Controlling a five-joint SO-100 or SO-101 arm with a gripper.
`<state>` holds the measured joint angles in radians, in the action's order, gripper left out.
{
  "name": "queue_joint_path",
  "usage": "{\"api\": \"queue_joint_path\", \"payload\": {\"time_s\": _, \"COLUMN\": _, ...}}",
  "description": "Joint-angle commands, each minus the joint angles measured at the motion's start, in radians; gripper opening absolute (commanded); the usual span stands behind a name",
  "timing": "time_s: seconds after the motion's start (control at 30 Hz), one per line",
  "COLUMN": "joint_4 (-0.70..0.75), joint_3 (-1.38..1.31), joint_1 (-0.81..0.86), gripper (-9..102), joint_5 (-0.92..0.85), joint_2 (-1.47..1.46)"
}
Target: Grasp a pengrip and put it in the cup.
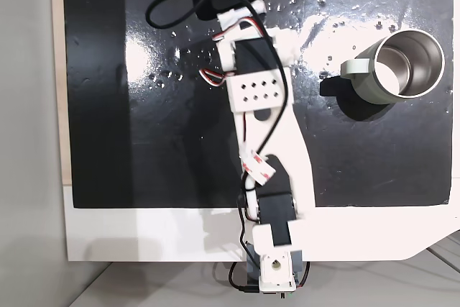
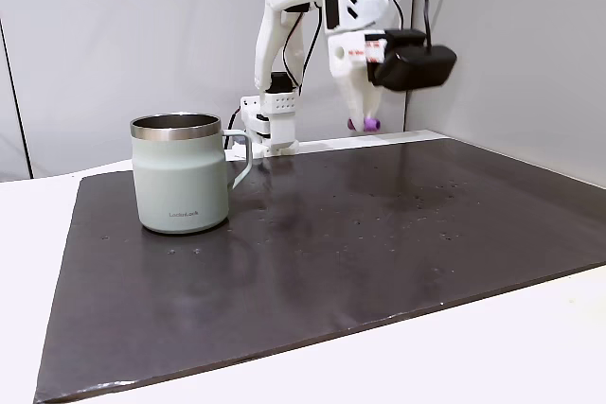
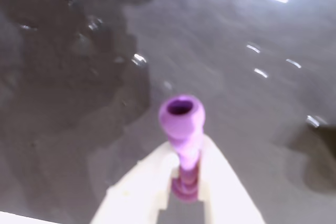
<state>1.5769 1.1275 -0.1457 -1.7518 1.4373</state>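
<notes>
The pengrip (image 3: pixel 181 119), a small purple ribbed tube, sticks out from between the white fingers of my gripper (image 3: pixel 186 151), which is shut on it. In a fixed view from the side, the gripper (image 2: pixel 363 118) hangs well above the dark mat with the pengrip (image 2: pixel 365 124) showing at its tip. The cup (image 2: pixel 180 182), a pale grey-green metal mug with a handle, stands upright on the mat to my right of the gripper and apart from it. In a fixed view from above, the cup (image 1: pixel 365 80) sits at the right with its steel inside showing.
The dark glossy mat (image 2: pixel 398 234) covers most of the white table (image 1: pixel 144 235). The arm (image 1: pixel 262 120) stretches from its base at the bottom edge up across the mat (image 1: pixel 180 149). A black cable (image 1: pixel 172 5) loops near the wrist camera.
</notes>
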Motion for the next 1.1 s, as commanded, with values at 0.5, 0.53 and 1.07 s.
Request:
{"api": "queue_joint_path", "payload": {"time_s": 0.5, "joint_4": -0.029, "joint_3": -0.089, "joint_1": 0.577, "gripper": 0, "joint_5": -0.216, "joint_2": 0.267}}
{"api": "queue_joint_path", "payload": {"time_s": 0.53, "joint_4": -0.031, "joint_3": -0.089, "joint_1": 0.594, "gripper": 0, "joint_5": -0.227, "joint_2": 0.268}}
{"api": "queue_joint_path", "payload": {"time_s": 1.07, "joint_4": -0.253, "joint_3": -0.02, "joint_1": 0.713, "gripper": 1, "joint_5": -0.357, "joint_2": 0.256}}
